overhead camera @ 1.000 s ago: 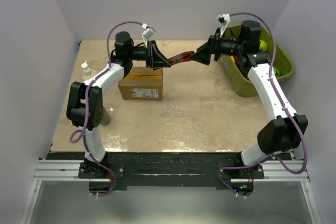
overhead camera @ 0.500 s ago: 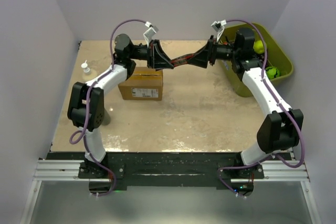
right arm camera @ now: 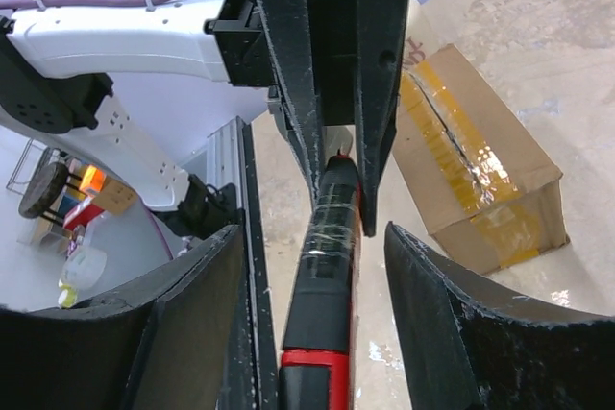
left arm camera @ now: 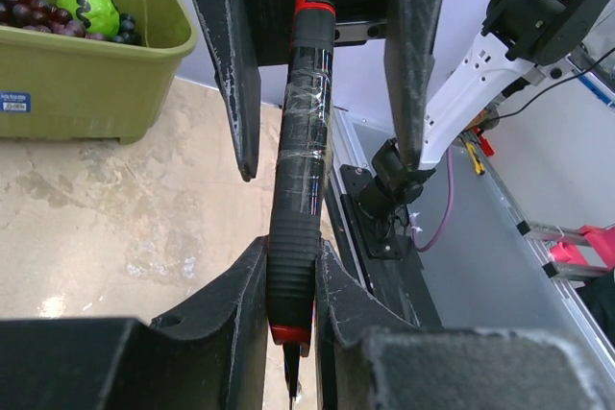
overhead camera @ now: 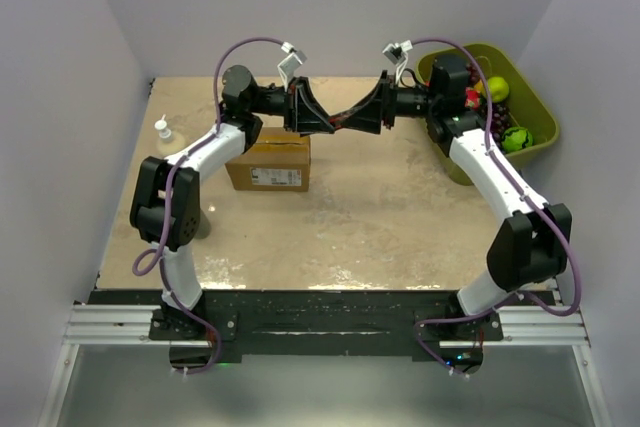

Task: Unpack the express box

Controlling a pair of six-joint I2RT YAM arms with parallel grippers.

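- Clearly the weak point is the hand-over: the left claw (left arm camera: 288, 271) is clamped on one end of the black, red-tipped cutter (left arm camera: 300, 160), while the right claw (right arm camera: 312, 237) has its fingers spread on either side of the handle, touching nothing.
- If the left lets go before the right has closed, we judge the cutter would drop to the table (overhead camera: 400, 207).
- If the right closes off-centre, the taped handle could twist or slip in the left claw's short hold.
- With both sets of fingers overlapping along the handle, any further push inward risks claw striking claw.
- Both arms are raised and reach inward, wrists level, claws pointing at each other above the far half of the table, the cutter bridging them in mid-air.
- Our box (overhead camera: 268, 163) sits on the table under the left forearm, label facing the near side. Yellowish tape runs along its closed top, slit along the seam, so we take the cutting as already begun.
- A green bin (overhead camera: 545, 117) of fruit stands behind the right arm.
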